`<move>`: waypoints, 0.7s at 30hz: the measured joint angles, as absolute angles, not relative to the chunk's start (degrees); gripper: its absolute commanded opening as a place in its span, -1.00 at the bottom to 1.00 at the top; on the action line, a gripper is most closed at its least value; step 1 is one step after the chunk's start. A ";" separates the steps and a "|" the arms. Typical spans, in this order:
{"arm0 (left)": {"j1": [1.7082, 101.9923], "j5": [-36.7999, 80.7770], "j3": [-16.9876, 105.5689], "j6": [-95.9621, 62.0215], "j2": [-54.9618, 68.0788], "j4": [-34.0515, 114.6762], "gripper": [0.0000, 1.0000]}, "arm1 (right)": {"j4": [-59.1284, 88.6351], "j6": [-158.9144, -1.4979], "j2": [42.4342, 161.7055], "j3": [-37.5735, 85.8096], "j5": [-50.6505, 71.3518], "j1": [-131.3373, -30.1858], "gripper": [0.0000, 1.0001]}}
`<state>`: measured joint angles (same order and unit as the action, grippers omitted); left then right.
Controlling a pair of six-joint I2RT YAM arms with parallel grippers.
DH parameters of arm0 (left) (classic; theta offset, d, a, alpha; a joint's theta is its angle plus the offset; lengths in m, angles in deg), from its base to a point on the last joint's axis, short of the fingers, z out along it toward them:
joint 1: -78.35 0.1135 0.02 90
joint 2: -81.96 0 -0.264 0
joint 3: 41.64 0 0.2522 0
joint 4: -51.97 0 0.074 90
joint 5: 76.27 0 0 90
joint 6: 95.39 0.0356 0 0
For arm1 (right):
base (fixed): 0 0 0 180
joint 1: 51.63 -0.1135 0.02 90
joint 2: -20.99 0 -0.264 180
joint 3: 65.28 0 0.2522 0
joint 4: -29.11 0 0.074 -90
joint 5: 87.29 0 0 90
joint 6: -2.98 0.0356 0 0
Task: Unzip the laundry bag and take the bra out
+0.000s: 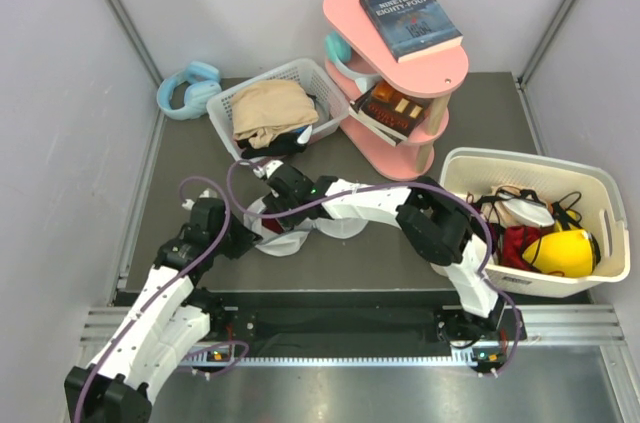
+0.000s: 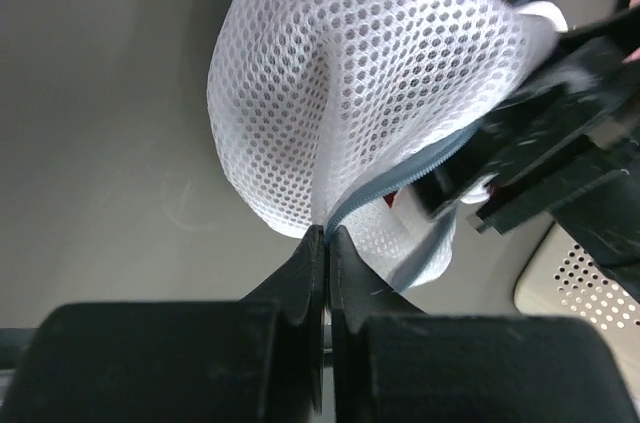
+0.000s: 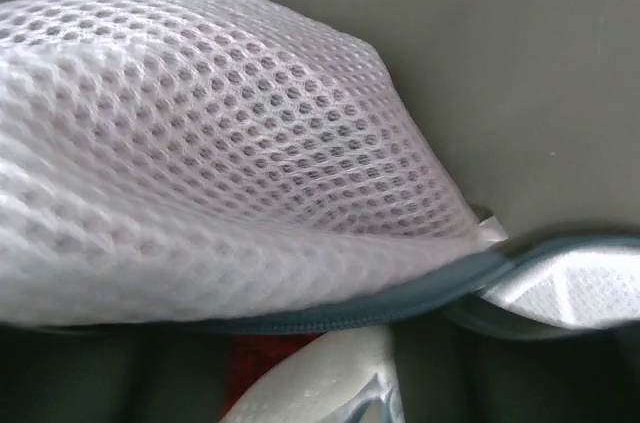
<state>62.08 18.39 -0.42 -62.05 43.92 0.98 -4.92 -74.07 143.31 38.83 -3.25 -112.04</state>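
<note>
The laundry bag [image 1: 283, 242], a white mesh dome with a blue-teal zipper band [image 3: 400, 298], lies on the dark mat between both arms. My left gripper [image 2: 326, 233] is shut on the bag's rim right at the zipper band [image 2: 400, 178]; from above it [image 1: 245, 232] sits at the bag's left side. My right gripper [image 1: 275, 211] reaches into the bag's open mouth, its black body [image 2: 530, 158] touching the band. Mesh [image 3: 200, 143] fills the right wrist view above its fingers. The band gapes a little, and red fabric [image 3: 262, 363] shows inside; I cannot tell if that is the bra.
A white slatted basket [image 1: 326, 84] with beige cloth stands behind the bag. A pink shelf [image 1: 436, 71] with books is at back centre, blue headphones [image 1: 188, 89] at back left. A cream tub [image 1: 560, 172] of items sits at the right.
</note>
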 measured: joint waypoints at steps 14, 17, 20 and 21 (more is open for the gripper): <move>62.08 15.86 1.11 -62.49 42.02 1.22 -1.00 | -4.88 -75.21 134.35 36.62 -3.57 -112.21 -0.91; 62.08 15.05 2.30 -62.49 41.93 1.08 -1.00 | -4.99 -75.95 129.54 35.59 -2.77 -112.15 -0.82; 62.08 13.83 3.04 -62.49 41.96 0.82 -1.00 | -4.27 -76.63 124.30 33.23 -1.52 -111.82 -0.74; 62.08 13.54 3.10 -62.47 41.96 0.60 -1.00 | -4.05 -76.91 122.72 32.27 -0.51 -111.62 -0.72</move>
<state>62.08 13.54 3.10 -62.47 41.96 0.60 -4.05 -76.91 122.72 32.27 -0.51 -111.62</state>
